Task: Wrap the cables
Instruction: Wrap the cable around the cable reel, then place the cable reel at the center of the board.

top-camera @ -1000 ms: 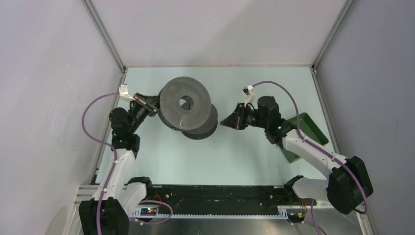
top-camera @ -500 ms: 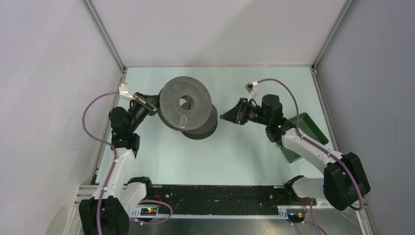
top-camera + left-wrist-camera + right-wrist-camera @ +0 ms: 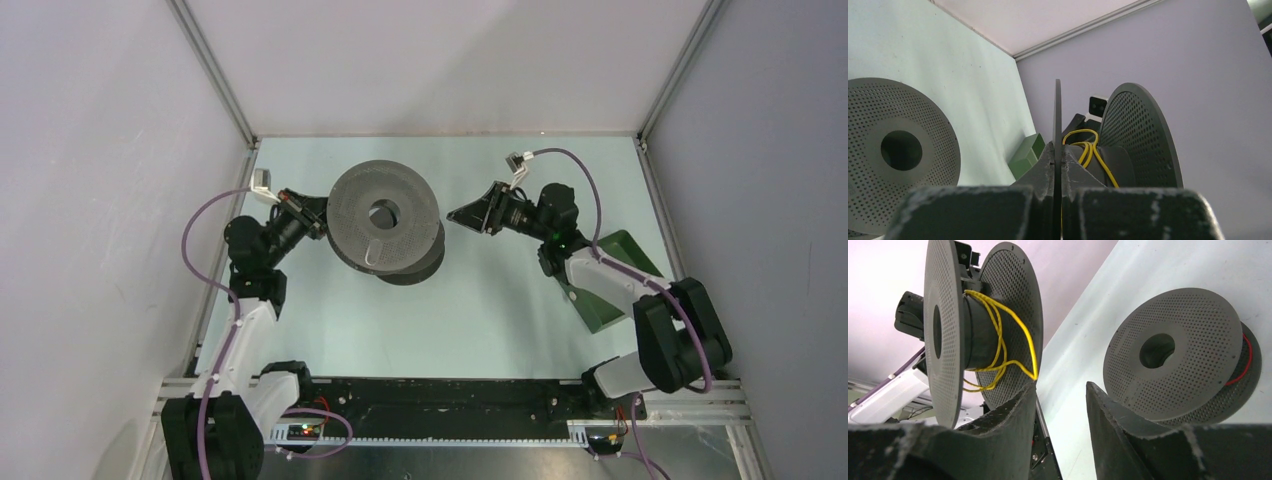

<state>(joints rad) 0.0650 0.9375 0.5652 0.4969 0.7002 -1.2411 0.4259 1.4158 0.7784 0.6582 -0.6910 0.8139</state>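
My left gripper (image 3: 318, 212) (image 3: 1058, 150) is shut on the thin flange of a dark grey perforated spool (image 3: 385, 210) (image 3: 943, 330), which it holds up level. The yellow cable (image 3: 1000, 340) (image 3: 1089, 149) is loosely looped round this spool's hub, and one loop hangs out past the flange. A second spool (image 3: 415, 262) (image 3: 1178, 352) (image 3: 898, 150) lies on the table with the red cable (image 3: 1243, 365) showing between its flanges. My right gripper (image 3: 465, 214) (image 3: 1060, 390) is open and empty, just right of the held spool, near the hanging yellow loop.
A green bin (image 3: 615, 280) (image 3: 1025, 155) sits at the right, under my right arm. The enclosure's grey walls and metal frame posts close in the table at the left, back and right. Purple hoses arc over both arms.
My right gripper has opened and swung toward the back of the table, its arm folding in. The held spool has shifted slightly with the left arm.
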